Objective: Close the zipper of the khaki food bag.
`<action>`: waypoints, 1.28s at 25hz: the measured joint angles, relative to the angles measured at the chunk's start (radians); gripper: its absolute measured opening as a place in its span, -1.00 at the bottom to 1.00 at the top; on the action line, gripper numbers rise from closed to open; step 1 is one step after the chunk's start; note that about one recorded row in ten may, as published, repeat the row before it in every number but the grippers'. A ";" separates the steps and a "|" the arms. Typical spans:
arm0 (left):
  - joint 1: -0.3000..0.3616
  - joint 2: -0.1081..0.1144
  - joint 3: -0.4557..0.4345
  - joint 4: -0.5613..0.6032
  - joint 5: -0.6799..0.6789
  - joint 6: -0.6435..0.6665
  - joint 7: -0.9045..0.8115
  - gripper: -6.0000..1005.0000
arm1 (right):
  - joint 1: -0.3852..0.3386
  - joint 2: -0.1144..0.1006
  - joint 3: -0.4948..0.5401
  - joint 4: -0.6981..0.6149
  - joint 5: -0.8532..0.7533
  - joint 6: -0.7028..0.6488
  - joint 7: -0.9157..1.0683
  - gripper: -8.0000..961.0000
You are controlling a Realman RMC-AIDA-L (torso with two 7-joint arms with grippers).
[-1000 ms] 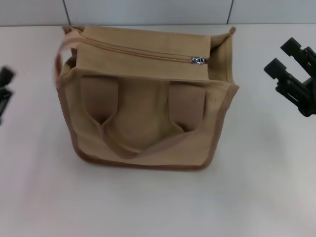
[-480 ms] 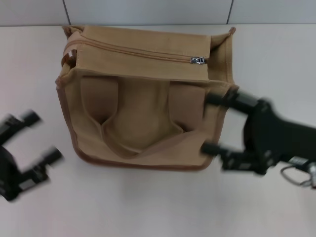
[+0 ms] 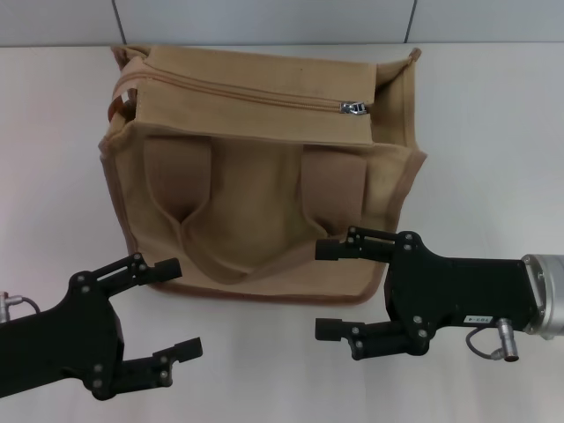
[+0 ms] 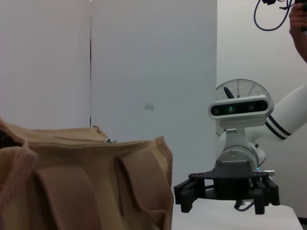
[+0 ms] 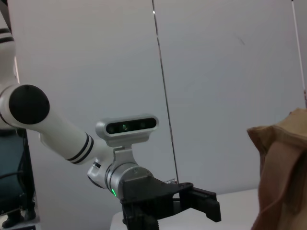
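Note:
The khaki food bag (image 3: 264, 167) stands at the middle of the white table, its two handle straps hanging down its front. The zipper (image 3: 238, 91) runs along the top flaps. Its silver slider (image 3: 353, 107) sits near the right end. My left gripper (image 3: 173, 309) is open and empty, in front of the bag's lower left corner. My right gripper (image 3: 321, 291) is open and empty, in front of the bag's lower right corner and pointing left. The left wrist view shows the bag (image 4: 86, 187), the slider (image 4: 109, 140) and the right gripper (image 4: 223, 200) beyond it.
The white table (image 3: 493, 132) extends on both sides of the bag. A tiled wall (image 3: 264, 19) stands right behind the bag. The right wrist view shows one bag corner (image 5: 283, 177) and the left arm's gripper (image 5: 192, 203) farther off.
Both arms have swung in from the table's sides to the front of the bag, opening wider on the way. The bag's left strap end has shifted slightly. The slider has not moved.

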 joint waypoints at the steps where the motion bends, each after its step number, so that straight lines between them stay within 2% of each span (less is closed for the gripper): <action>1: 0.000 0.000 0.000 0.000 0.000 0.000 0.000 0.65 | 0.001 0.001 0.000 0.004 0.000 0.007 -0.003 0.76; 8: -0.012 -0.002 0.015 -0.027 0.004 -0.017 0.001 0.65 | 0.024 0.002 -0.001 0.046 0.001 0.049 -0.017 0.76; 32: -0.006 -0.004 0.024 -0.049 0.000 -0.056 0.003 0.65 | 0.023 0.002 0.011 0.079 0.041 0.046 0.002 0.76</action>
